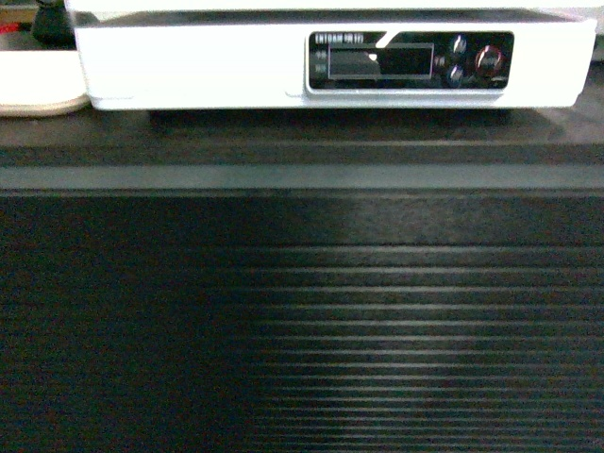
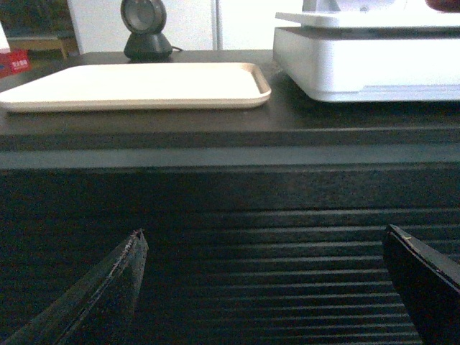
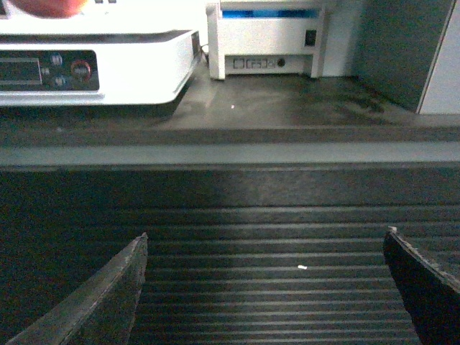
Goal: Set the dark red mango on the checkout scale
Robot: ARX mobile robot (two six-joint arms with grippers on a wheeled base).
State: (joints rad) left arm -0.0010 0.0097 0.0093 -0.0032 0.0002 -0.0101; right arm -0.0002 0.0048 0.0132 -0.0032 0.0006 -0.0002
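Observation:
The white scale stands on the black checkout counter, its display strip and red button facing me. A sliver of the dark red mango shows at the top edge of the right wrist view, resting on the scale. The left wrist view cuts the mango off above the scale. My left gripper is open and empty, low before the ribbed front panel. In front of the same panel, my right gripper is also open and empty. Neither gripper shows in the head view.
A cream tray lies on the counter left of the scale, with a black scanner stand behind it. A white-and-blue printer sits right of the scale. A grey wall closes the counter's far right.

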